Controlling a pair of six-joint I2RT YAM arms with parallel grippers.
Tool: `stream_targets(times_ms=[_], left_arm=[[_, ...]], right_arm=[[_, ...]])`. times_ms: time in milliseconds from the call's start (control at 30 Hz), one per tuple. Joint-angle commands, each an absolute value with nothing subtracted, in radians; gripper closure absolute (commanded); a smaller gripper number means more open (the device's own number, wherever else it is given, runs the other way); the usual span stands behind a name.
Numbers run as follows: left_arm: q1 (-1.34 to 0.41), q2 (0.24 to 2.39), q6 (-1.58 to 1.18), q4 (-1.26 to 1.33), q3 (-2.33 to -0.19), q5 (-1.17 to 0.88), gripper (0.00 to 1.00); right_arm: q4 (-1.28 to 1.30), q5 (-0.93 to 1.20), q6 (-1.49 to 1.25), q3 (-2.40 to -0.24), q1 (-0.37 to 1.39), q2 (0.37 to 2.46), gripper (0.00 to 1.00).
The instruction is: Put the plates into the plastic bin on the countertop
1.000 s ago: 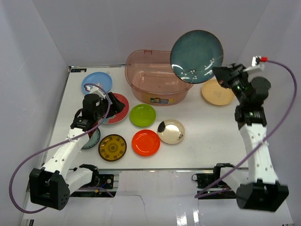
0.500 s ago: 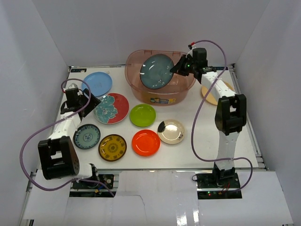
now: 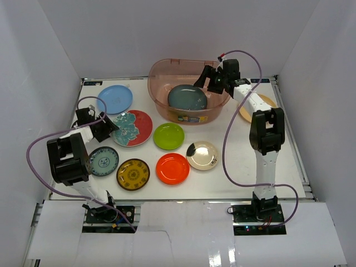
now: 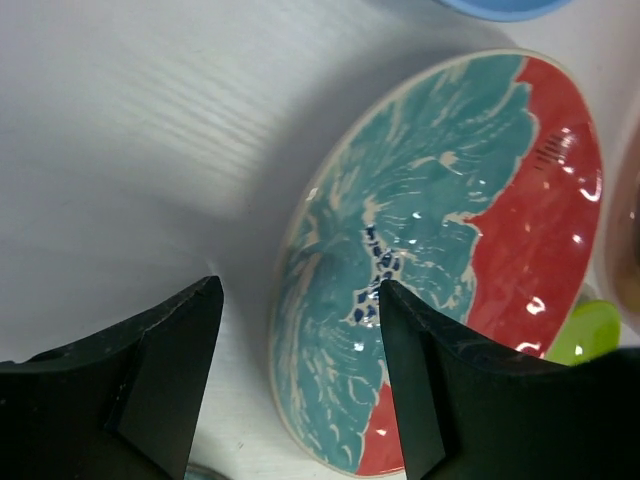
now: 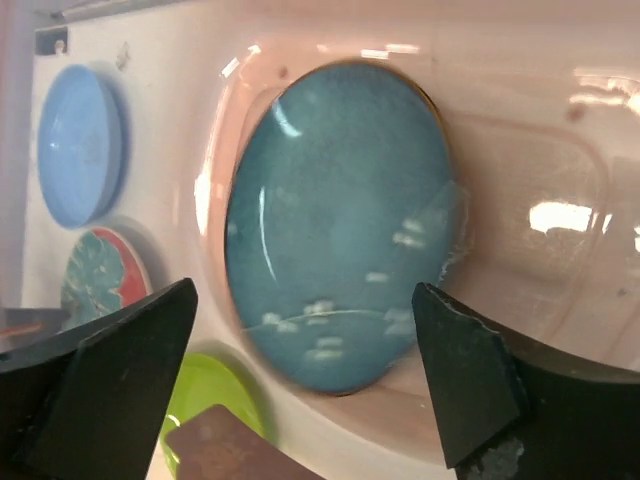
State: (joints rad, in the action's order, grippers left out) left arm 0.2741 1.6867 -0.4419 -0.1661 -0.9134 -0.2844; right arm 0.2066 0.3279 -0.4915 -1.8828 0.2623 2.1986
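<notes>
The plastic bin (image 3: 161, 68) stands at the back of the countertop (image 3: 239, 167). A dark teal plate (image 3: 187, 98) lies inside it, also seen in the right wrist view (image 5: 340, 230). My right gripper (image 3: 207, 79) hovers over the bin's right side, open (image 5: 305, 290) and holding nothing. My left gripper (image 3: 105, 127) is open at the left edge of the red-and-teal patterned plate (image 3: 132, 128). In the left wrist view its fingers straddle (image 4: 300, 290) that plate's near rim (image 4: 450, 250), which lies flat on the counter.
Other plates lie on the counter: light blue (image 3: 115, 98), green (image 3: 168, 136), orange-red (image 3: 172, 168), cream with a dark patch (image 3: 202, 155), brown-gold (image 3: 133, 173), teal patterned (image 3: 103, 161). A tan one (image 3: 257, 109) sits partly behind the right arm. White walls enclose the counter.
The right gripper lowered the dark teal plate into the bin and opened, and the plate now lies on the bin's floor. The left gripper shifted to the patterned plate's edge and narrowed slightly.
</notes>
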Motion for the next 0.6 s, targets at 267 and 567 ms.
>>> stream_targets(times_ms=[267,567], left_arm=[[0.285,1.838,-0.406,-0.051,-0.927,-0.526,0.53],[0.287,1.778,-0.439,-0.038,-0.899,-0.552,1.0]], right_arm=[[-0.083,0.446,-0.495,-1.6,0.267,1.818,0.05],[-0.307,0.495,-0.534,-1.006,0.298,1.435,0.05]])
